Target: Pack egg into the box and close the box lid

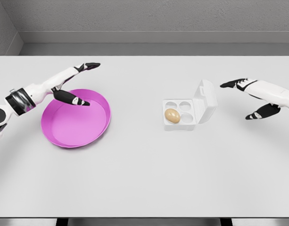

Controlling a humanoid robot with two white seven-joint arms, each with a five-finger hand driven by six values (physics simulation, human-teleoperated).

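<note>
Since the egg (171, 115) is already seen in a front cup of the box (182, 113), right of the surface's middle, only the raised lid (205, 101) is left. The right robot hand (250, 99), spread wide and empty, is nearest, just beside the lid's far side.

No readable text, labels or numbers anywhere
</note>
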